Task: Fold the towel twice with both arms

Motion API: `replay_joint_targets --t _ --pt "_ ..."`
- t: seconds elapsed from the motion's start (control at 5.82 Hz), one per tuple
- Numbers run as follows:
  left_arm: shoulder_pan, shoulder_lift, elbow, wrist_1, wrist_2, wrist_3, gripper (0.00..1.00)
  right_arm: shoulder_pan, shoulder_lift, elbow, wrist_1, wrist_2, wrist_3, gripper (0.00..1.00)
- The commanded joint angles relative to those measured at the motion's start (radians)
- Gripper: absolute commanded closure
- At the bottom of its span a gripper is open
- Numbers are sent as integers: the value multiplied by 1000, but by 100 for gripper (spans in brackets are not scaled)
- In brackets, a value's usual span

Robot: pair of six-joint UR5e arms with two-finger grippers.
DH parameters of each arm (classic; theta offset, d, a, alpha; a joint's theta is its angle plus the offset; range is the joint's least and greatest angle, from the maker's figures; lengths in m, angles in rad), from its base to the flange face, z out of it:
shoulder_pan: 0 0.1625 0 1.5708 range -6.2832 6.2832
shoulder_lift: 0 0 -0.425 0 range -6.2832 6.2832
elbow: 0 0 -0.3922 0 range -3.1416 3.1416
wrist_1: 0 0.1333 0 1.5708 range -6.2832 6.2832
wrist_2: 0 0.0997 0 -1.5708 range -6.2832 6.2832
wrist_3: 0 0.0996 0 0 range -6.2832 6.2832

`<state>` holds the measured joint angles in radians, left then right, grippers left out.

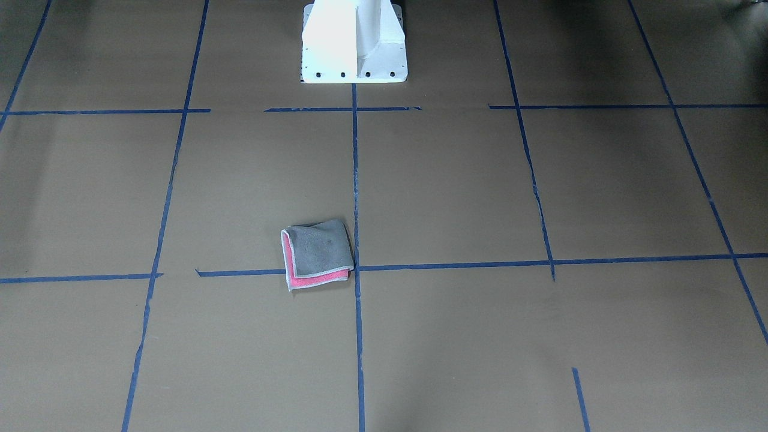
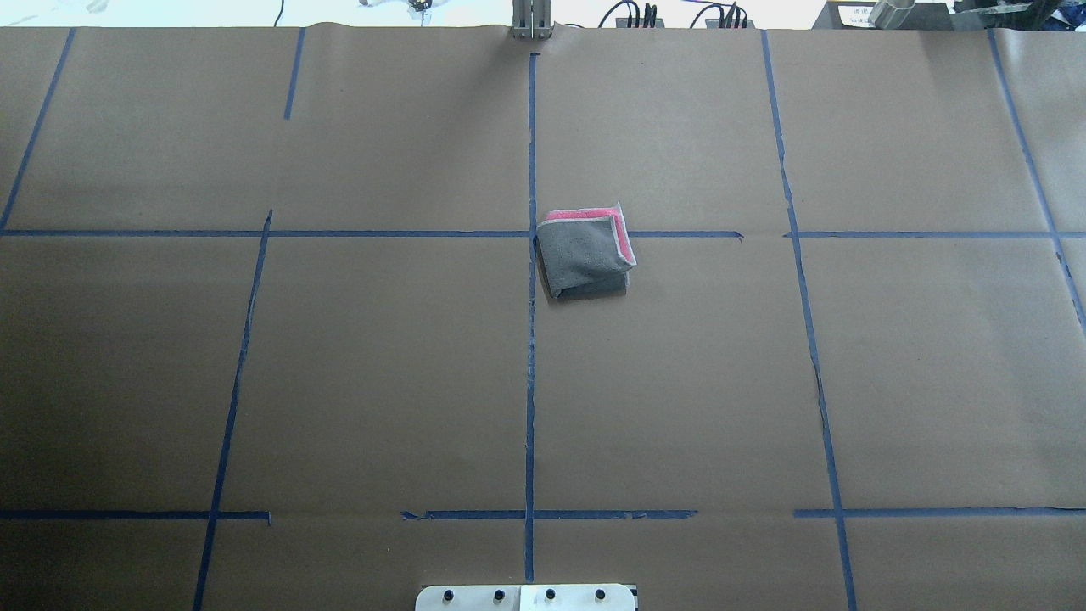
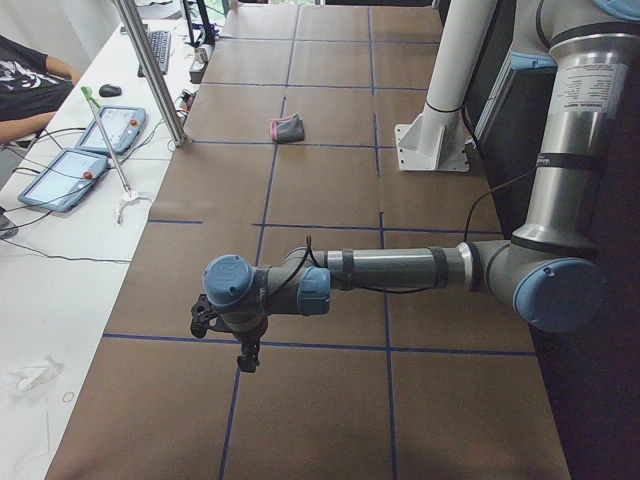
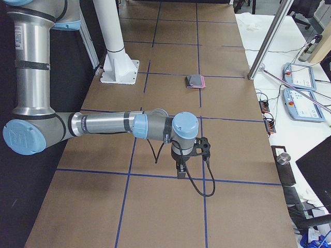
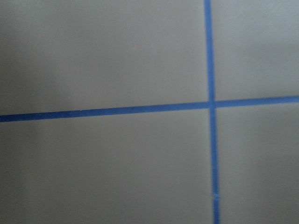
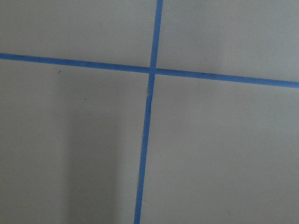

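The towel (image 1: 318, 255) lies folded into a small square near the table's middle, grey face up with pink edges showing. It also shows in the overhead view (image 2: 585, 253) and small in both side views (image 3: 288, 129) (image 4: 195, 81). The left arm (image 3: 400, 270) stretches out low over the table's left end, its gripper (image 3: 245, 355) pointing down, far from the towel. The right arm (image 4: 103, 124) does the same at the right end, its gripper (image 4: 181, 173) pointing down. I cannot tell whether either gripper is open or shut. Both wrist views show only brown paper and blue tape.
The white pedestal base (image 1: 354, 42) stands at the table's robot side. Blue tape lines (image 2: 530, 339) grid the brown paper. Beside the table is a desk with tablets (image 3: 70, 170), a metal post (image 3: 150, 70) and a seated person (image 3: 20, 80).
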<state>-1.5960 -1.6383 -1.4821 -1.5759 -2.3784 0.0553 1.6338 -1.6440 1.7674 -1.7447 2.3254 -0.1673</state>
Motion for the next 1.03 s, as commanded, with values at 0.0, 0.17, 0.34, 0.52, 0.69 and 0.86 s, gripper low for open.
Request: replay_joint_targets --t 0.0,0.17,0.34,0.52,0.69,0.86 --pt "1 119 -213 63 7 -26 0 0 -17 36 -1 -6 12 0" --pt "1 145 -227 62 8 -29 0 0 -19 37 -3 0 12 0" --pt "1 149 -230 62 8 -29 0 0 -20 35 -6 0 12 0" --pt "1 149 -222 62 10 -28 0 0 -39 35 -3 0 12 0" --pt "2 149 -216 63 10 -26 0 0 -39 35 -1 -3 12 0" --pt "2 149 -216 65 10 -26 0 -2 -30 32 -3 -3 9 0"
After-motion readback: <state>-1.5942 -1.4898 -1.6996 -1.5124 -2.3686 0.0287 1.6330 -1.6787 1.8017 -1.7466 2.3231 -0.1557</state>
